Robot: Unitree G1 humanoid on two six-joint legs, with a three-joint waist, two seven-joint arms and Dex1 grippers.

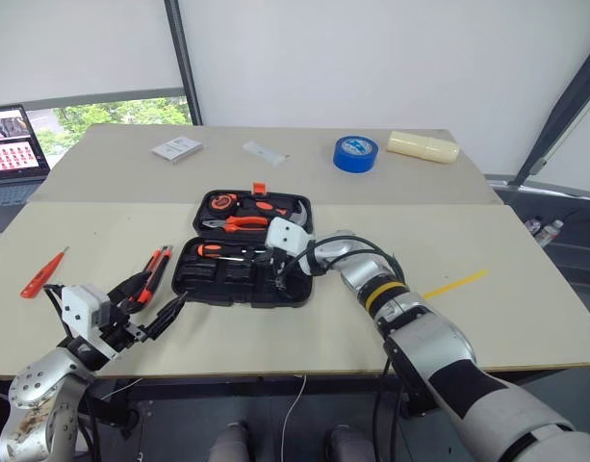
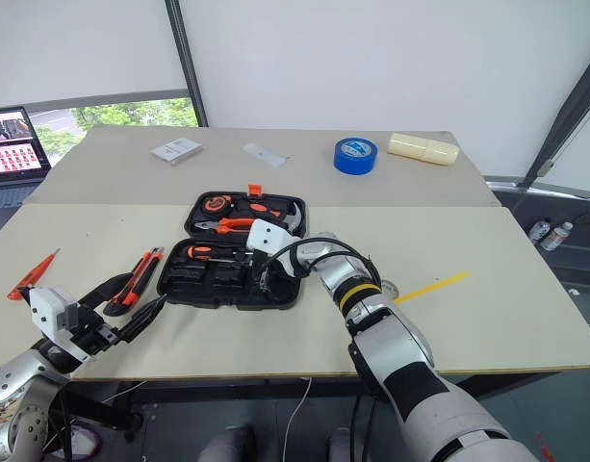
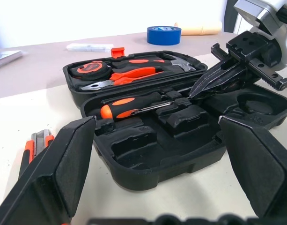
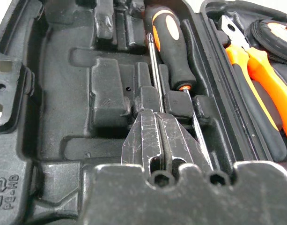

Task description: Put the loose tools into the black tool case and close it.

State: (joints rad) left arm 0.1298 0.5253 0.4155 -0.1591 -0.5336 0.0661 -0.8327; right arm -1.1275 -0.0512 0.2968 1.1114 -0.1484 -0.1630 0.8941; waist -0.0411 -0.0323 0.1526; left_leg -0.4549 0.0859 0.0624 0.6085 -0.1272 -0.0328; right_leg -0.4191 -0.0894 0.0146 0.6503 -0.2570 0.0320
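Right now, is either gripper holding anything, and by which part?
The right gripper is shut on the thin metal shaft of a screwdriver, over the open black tool case; its handle is hidden. The left gripper is open and empty.

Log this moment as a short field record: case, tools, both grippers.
case: black tool case open on the table
in case: screwdrivers in the front half; pliers in the rear half
still loose: utility knife, red screwdriver
right gripper: shut, tips on a screwdriver shaft
left gripper: open, empty, beside the case
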